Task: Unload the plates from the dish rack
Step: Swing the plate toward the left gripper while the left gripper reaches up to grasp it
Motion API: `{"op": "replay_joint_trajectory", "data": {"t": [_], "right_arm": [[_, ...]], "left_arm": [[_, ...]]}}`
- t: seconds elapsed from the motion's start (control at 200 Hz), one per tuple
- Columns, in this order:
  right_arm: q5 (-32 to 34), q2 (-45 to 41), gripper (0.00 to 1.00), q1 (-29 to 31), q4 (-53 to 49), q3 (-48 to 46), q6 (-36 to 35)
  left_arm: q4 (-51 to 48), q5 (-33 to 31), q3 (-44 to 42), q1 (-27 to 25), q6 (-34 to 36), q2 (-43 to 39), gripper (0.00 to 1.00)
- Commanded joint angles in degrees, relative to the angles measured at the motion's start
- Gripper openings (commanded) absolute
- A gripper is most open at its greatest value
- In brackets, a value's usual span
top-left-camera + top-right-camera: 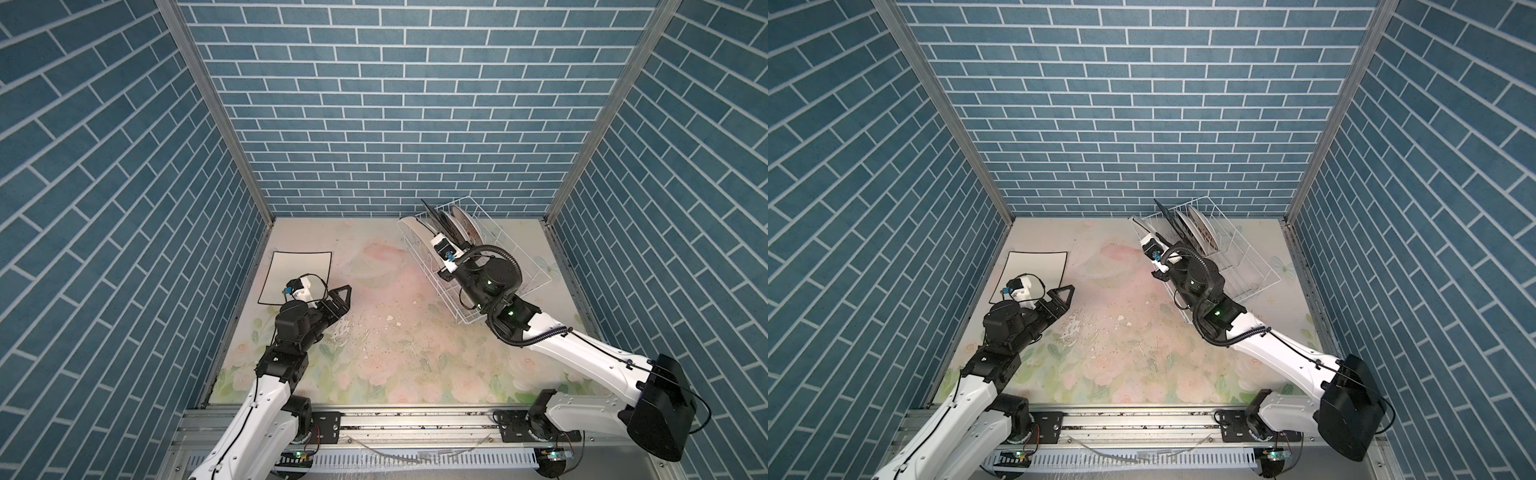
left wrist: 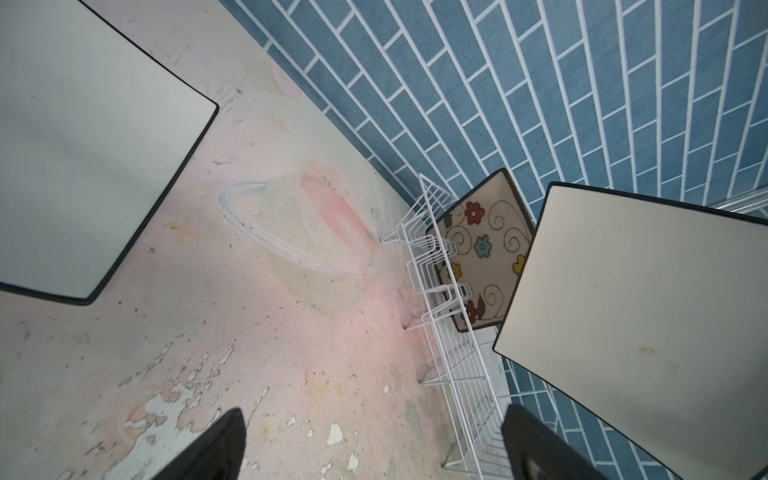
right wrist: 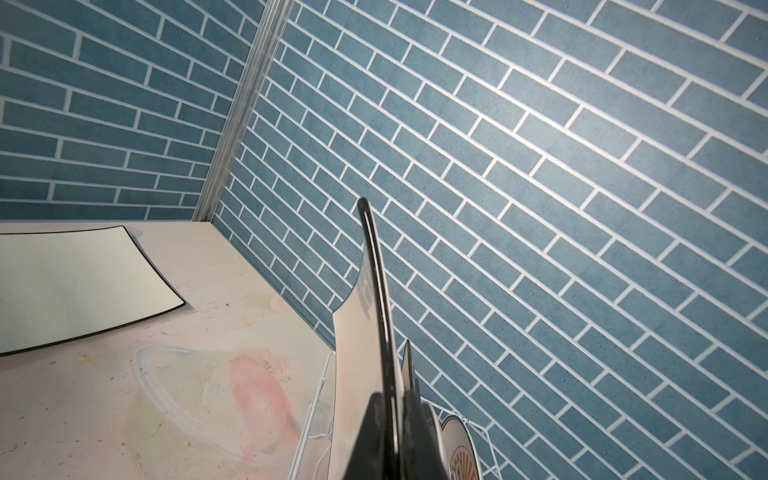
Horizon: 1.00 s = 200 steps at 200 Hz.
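Observation:
A plain white, black-rimmed square plate lies flat on the table at the left. My left gripper hovers by its near right corner, open and empty, as the left wrist view confirms. My right gripper is shut on the rim of a second white square plate, held on edge over the left end of the white wire dish rack. In the rack stand a floral square plate and round plates, one with an orange sunburst.
The rack sits at the back right, close to the blue brick back wall and angled towards the right wall. The floral table mat has peeling patches in the middle. Aluminium rails run along the near edge.

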Motion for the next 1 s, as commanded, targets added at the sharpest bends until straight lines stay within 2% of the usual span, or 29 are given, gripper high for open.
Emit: {"op": "replay_joint_trajectory", "data": {"t": [0.0,0.405,0.555,0.64,0.72,0.845,0.995], "right_arm": [[-0.7,-4.0,0.00,0.4,8.8,6.2,1.1],[-1.2,-3.9,0.00,3.8,3.1,11.4,4.6],[-2.1,-2.4,0.00,4.9,0.2,14.3,9.1],[-2.5,-1.6,0.00,5.2,-0.8,15.4,12.2],[-3.0,-0.5,0.00,5.3,-2.7,17.0,15.5],[-4.7,2.5,0.00,5.3,-5.0,19.2,21.3],[-6.0,5.6,0.00,5.0,-10.1,22.7,25.4]], "left_arm": [[4.5,1.1,-0.4,-0.4,0.9,0.8,0.98],[27.3,8.1,-0.6,-1.2,6.6,10.6,0.98],[38.8,11.8,-1.2,-1.8,6.2,15.6,0.98],[44.4,11.7,-2.7,-2.6,6.2,16.9,0.97],[47.9,12.2,-3.7,-2.8,6.3,18.1,0.98],[51.7,16.8,-2.8,-2.8,6.3,22.5,0.98],[65.4,18.1,-5.1,-2.8,3.2,30.0,0.97]]}}
